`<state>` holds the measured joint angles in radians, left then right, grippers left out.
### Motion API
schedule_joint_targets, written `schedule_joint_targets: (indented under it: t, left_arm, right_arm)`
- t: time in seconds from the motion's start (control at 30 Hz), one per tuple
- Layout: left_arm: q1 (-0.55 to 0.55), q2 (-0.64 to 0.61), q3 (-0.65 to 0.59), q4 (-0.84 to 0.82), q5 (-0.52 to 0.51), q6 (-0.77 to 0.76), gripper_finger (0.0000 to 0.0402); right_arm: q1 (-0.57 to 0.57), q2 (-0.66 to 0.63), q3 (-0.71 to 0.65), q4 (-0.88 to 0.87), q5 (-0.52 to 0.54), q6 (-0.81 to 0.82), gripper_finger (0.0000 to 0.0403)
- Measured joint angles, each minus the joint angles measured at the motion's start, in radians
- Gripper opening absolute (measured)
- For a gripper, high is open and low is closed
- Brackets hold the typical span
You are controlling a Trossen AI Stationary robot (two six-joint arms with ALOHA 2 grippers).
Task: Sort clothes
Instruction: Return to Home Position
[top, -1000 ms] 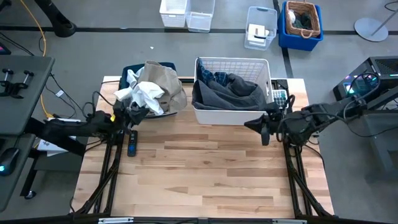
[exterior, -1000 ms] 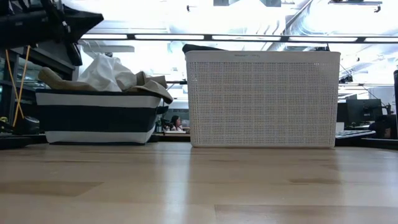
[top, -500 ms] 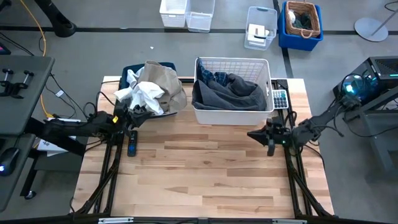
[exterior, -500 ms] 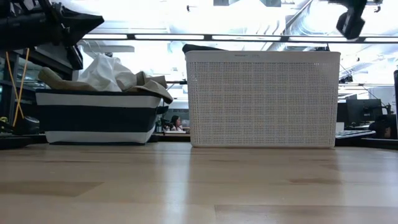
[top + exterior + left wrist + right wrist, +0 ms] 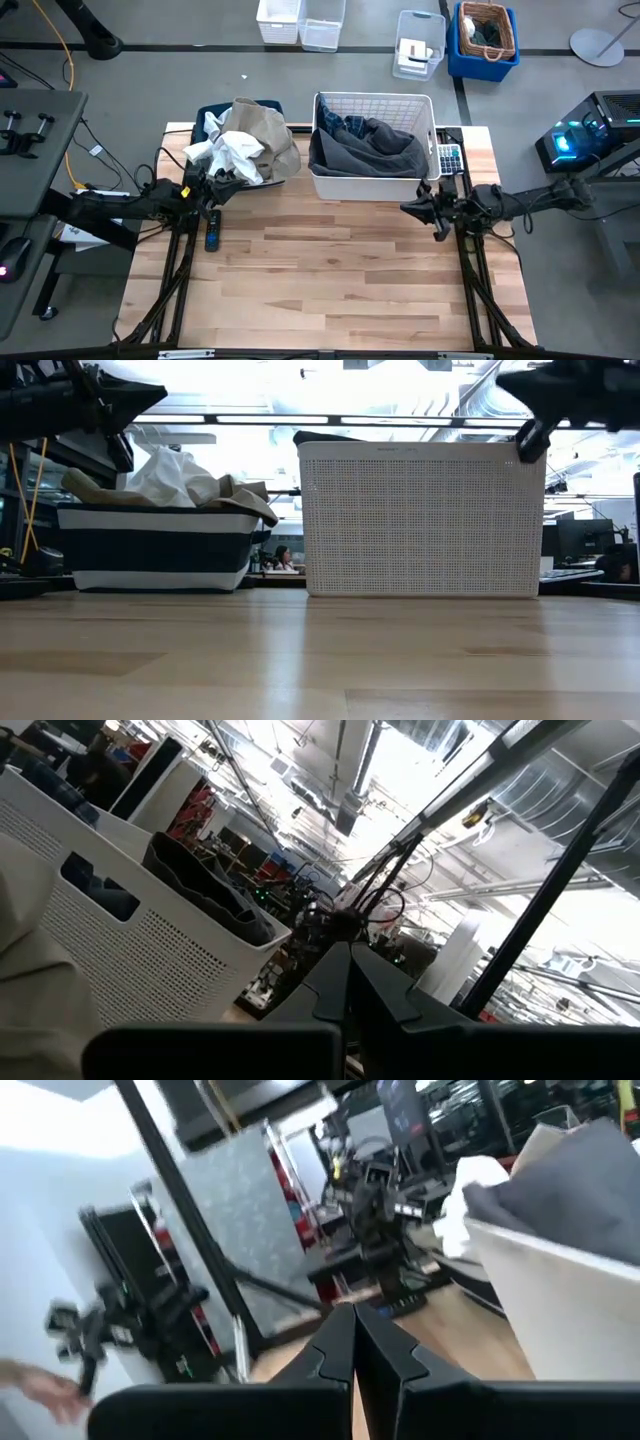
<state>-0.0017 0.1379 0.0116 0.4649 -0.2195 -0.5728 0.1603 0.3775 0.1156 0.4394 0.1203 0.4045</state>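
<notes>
A tan garment (image 5: 262, 128) and white garments (image 5: 228, 152) lie heaped in the navy bin (image 5: 150, 550) at the table's far left. A dark grey garment (image 5: 385, 142) and a blue-white plaid shirt (image 5: 345, 125) lie in the white slatted basket (image 5: 372, 180) beside it. My left gripper (image 5: 232, 176) is shut and empty, just at the bin's near edge, above the table. My right gripper (image 5: 405, 207) is shut and empty, off the basket's near right corner, at the height of its rim (image 5: 505, 378).
A dark remote control (image 5: 212, 230) lies on the table under my left arm. A calculator (image 5: 449, 157) lies to the right of the basket. The wooden table (image 5: 330, 280) stretches toward the near edge in front of both containers.
My right gripper has come down beside the basket's near right corner, entering the low view from above, and its arm has stretched out lower. It stays shut.
</notes>
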Motion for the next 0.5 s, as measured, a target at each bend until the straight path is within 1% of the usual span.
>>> schedule_joint_targets:
  t: [0.1,0.23,0.33,0.4,0.5]
  left_arm:
    - [0.0,0.0,0.0,0.0,0.0,0.0,0.0001]
    - [0.0,0.0,0.0,0.0,0.0,0.0,0.0001]
    - [0.0,0.0,0.0,-0.001,0.0,0.0,0.0001]
    - [0.0,0.001,0.0,-0.002,0.0,0.0,0.0001]
    - [0.0,0.001,0.0,-0.004,0.0,0.0,0.0001]
  right_arm:
    - [-0.024,0.0,-0.047,0.006,-0.019,-0.038,0.0]
    - [-0.034,0.0,-0.106,0.065,-0.021,-0.039,0.0]
    - [-0.036,0.001,-0.106,0.029,-0.025,-0.041,0.0]
    - [-0.035,0.001,-0.106,-0.026,0.0,0.02,0.0]
    - [-0.036,0.001,-0.106,-0.13,0.011,0.089,0.0]
